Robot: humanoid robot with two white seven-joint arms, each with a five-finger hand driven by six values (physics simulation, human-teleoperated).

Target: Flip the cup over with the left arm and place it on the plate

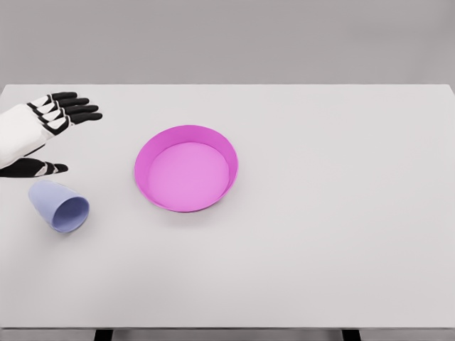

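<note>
A pale blue cup lies on its side on the white table, its open mouth facing the near right. A pink plate with a raised rim sits to the right of it, near the table's middle. My left hand hovers just beyond the cup at the left edge, fingers spread and thumb pointing right, holding nothing. It is apart from the cup. The right arm is out of view.
The white table stretches wide to the right of the plate, with its near edge at the bottom of the picture. A grey wall stands behind the far edge.
</note>
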